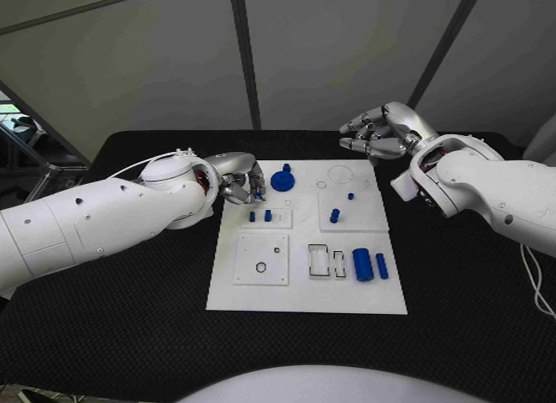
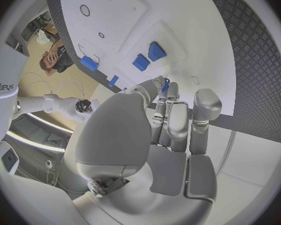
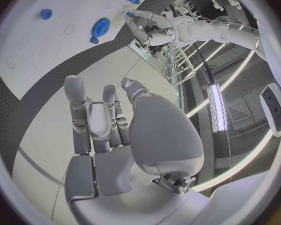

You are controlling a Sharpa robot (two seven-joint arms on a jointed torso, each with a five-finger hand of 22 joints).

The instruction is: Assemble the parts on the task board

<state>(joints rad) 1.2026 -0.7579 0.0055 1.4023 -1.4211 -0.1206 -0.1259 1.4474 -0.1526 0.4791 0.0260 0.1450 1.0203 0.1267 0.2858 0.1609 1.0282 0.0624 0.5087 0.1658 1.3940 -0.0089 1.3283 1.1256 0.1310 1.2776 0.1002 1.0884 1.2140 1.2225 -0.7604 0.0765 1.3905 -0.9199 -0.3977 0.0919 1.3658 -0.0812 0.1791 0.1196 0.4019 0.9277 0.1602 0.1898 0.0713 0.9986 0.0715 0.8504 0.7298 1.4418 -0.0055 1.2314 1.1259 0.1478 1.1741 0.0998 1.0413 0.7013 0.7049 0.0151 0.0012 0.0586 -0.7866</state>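
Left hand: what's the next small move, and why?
Probably lower the left hand and place the small blue peg it is pinching. The fingers hover at the task board edge already holding the peg, so placing it comes next.

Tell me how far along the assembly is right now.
Early stage, it seems. Two small pegs stand near the left hand, whose fingers rest at the task board's far left edge beside the blue gear; it grips a small blue peg. The right hand hovers beyond the board, holding nothing. Two blue cylinders lie loose, and the cutouts look unfilled.
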